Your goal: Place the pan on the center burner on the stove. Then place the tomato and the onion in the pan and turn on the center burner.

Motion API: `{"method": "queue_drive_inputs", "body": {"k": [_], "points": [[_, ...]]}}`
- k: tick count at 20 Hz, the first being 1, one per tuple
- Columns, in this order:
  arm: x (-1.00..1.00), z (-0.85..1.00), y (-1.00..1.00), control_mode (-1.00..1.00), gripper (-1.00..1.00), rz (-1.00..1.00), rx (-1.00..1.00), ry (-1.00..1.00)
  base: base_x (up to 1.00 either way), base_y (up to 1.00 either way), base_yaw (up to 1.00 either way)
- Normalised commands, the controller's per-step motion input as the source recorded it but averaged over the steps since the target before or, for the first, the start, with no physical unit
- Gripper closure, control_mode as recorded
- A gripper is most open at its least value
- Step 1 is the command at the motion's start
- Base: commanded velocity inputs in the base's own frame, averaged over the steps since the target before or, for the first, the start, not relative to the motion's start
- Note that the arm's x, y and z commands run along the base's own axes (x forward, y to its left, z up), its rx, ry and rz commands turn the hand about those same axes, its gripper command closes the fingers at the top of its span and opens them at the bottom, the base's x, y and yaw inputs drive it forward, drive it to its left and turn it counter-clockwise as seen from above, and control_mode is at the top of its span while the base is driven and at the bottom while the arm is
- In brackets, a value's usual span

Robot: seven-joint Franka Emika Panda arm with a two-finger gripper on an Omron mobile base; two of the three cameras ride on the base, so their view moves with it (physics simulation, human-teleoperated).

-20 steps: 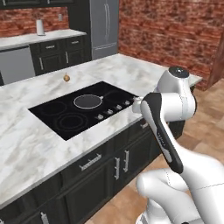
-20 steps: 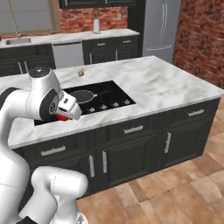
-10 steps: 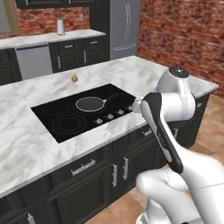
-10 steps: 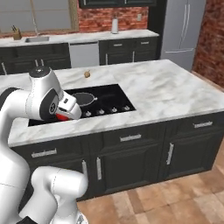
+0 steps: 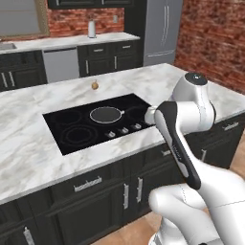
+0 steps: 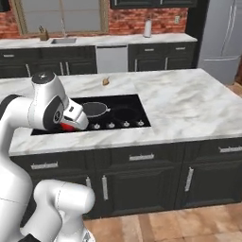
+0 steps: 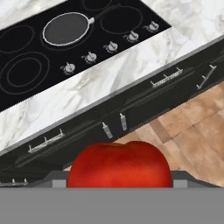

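Observation:
The pan (image 5: pixel 106 115) sits on the center burner (image 7: pixel 83 42) of the black stove (image 5: pixel 62 139), its short handle pointing right. It also lies at the top of the hand view, pan (image 7: pixel 66 28). My gripper (image 6: pixel 71 125) hangs off the island's front edge, shut on the tomato (image 7: pixel 119 165), whose red ball hides the fingertips. A bit of that tomato (image 6: pixel 67 126) peeks out under the hand. The tan onion (image 5: pixel 94 85) rests on the marble behind the stove, well away from the gripper; onion (image 6: pixel 105 81).
Five silver knobs (image 7: pixel 90 57) line the stove's near edge. Dark cabinet drawers (image 7: pixel 166 78) run below the counter, above a tile floor. A back counter with a white bottle (image 5: pixel 91 29), a dishwasher (image 6: pixel 111 58) and a fridge (image 5: pixel 162 31) stand beyond the island.
The whole scene has shifted in both base views, so the base has moved along the island. The arm keeps its pose and the tomato stays in the gripper.

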Motion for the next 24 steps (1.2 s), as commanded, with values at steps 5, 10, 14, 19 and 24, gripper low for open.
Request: {"method": "queue_drive_inputs", "body": {"k": [5,10,14,19,24], "points": [[0.00,0.00,0.00,1.00,1.00,0.00,0.00,0.00,0.49,-0.26,0.30],[0.00,0.00,0.00,1.00,1.00,0.00,0.00,0.00,0.44,-0.31,0.29],[0.00,0.00,0.00,1.00,1.00,0.00,0.00,0.00,0.37,-0.35,0.29],[0.00,0.00,0.00,1.00,1.00,0.00,0.00,0.00,0.39,-0.36,0.29],[0.00,0.00,0.00,1.00,1.00,0.00,0.00,0.00,0.40,-0.37,0.28]]}}
